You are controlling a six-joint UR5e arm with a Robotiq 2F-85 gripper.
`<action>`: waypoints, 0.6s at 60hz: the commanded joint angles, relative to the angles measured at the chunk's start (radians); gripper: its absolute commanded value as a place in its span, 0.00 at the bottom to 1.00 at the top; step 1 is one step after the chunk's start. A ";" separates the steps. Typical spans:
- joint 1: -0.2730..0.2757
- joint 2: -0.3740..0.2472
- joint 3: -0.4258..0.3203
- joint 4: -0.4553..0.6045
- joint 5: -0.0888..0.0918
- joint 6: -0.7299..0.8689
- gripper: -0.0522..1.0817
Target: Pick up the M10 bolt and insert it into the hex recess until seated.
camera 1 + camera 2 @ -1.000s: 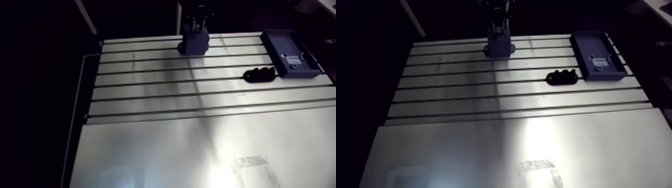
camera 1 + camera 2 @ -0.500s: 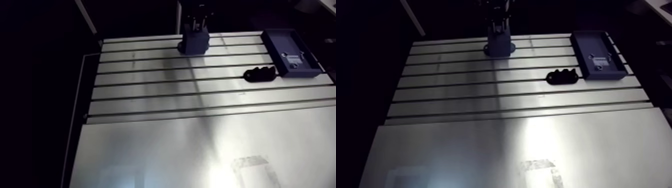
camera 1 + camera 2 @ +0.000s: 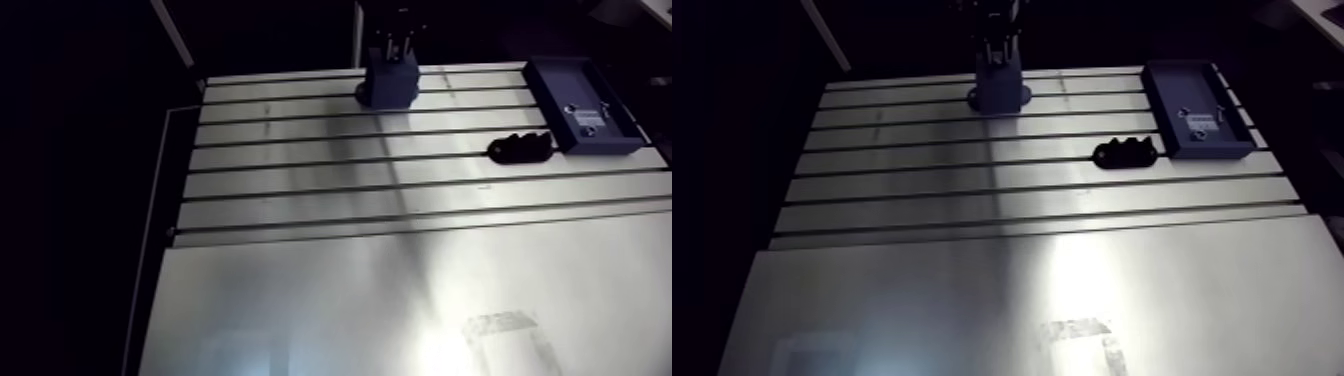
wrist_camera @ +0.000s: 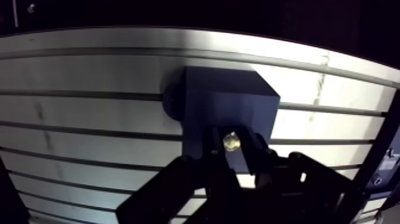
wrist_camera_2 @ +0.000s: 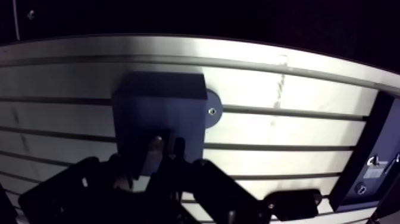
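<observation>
Gripper [image 4: 232, 137] is pinching what looks like your M10 bolt [image 4: 231, 142], fingers [image 4: 212, 149] nearly together, over the blue block [image 4: 226, 98].

One blue block [image 3: 389, 82], one blue tray [image 3: 1180, 85], one black part [image 3: 520, 148], one bolt [image 4: 231, 141]

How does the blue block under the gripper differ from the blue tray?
The block stands tall and solid; the tray lies low and open, rimmed. The block sits beneath the gripper, shut on the bolt; the tray lies apart, holding small parts. Both are dark blue, on the table.
</observation>
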 commanded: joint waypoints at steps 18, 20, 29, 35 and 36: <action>0.002 0.000 -0.001 0.000 0.001 -0.001 0.64; 0.002 0.000 -0.001 0.000 -0.001 -0.002 0.64; 0.002 0.002 -0.001 0.000 -0.001 -0.002 0.64; 0.002 0.002 -0.001 0.000 -0.001 -0.002 0.64; 0.001 0.002 -0.001 0.000 0.001 -0.002 0.64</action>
